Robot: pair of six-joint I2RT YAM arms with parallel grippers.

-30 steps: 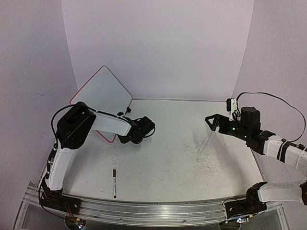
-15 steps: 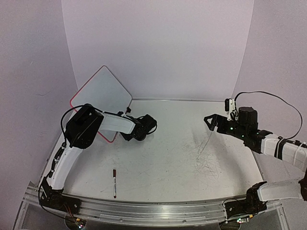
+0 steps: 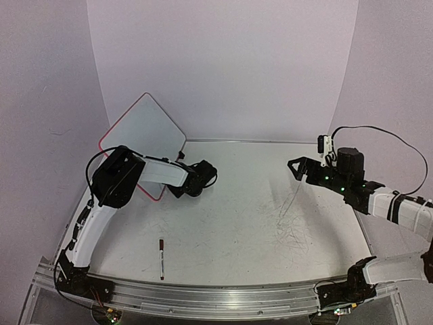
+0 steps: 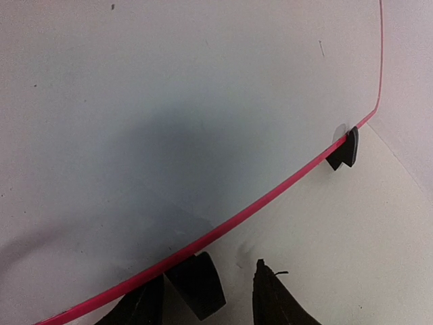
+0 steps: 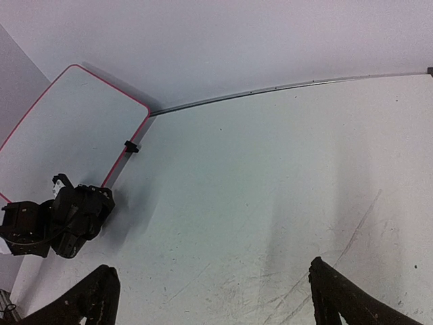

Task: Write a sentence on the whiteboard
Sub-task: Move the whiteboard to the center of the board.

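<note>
Scuffed grey surface (image 3: pixel 230 203) carries everything. The whiteboard (image 3: pixel 143 135) stands tilted at back-L, leaning on the wall, its red lower edge right in front of L claw (image 3: pixel 174 192). L claw is released, fingers (image 4: pixel 274 301) apart. A dark block sits btwn them, prob. a board foot, contact unclear. R claw (image 3: pixel 295 168) hangs above the surface, well apart from the board, spread wide, holding nothing. One clip foot (image 4: pixel 345 149) sits on the edge beyond L claw. A marker (image 3: pixel 161 257) lies flat on the near side of L claw, well apart.

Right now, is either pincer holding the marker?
No, the marker lies loose on the table near the front edge, well apart from the left pincer and the right pincer.
</note>
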